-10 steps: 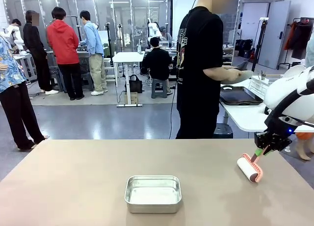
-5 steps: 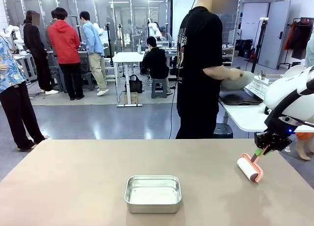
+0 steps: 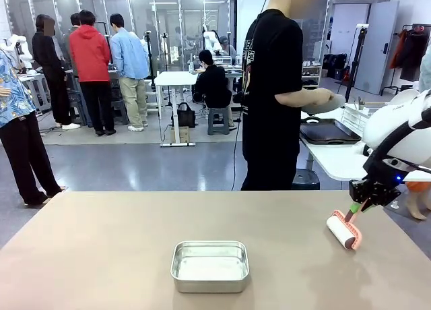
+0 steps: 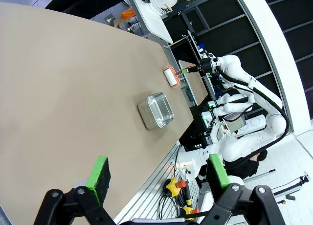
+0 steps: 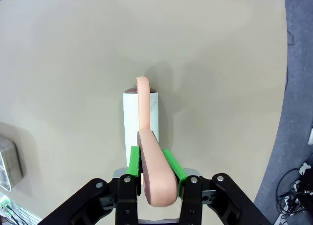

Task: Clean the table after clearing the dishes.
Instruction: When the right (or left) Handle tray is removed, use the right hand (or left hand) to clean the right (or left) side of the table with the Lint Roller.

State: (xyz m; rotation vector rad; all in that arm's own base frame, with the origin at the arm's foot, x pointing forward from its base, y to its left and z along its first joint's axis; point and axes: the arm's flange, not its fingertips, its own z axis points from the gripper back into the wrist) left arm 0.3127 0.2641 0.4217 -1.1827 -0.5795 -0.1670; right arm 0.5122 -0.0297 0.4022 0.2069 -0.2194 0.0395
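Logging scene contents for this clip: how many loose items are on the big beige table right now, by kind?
Steel pan: 1
Lint roller, white roll with pink handle, clamped in the right gripper and resting on the table: 1
Plates or trays on this table: 0
Total: 2

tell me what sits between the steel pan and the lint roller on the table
Nothing: bare table top runs from the steel pan to the lint roller, seen in the front view.
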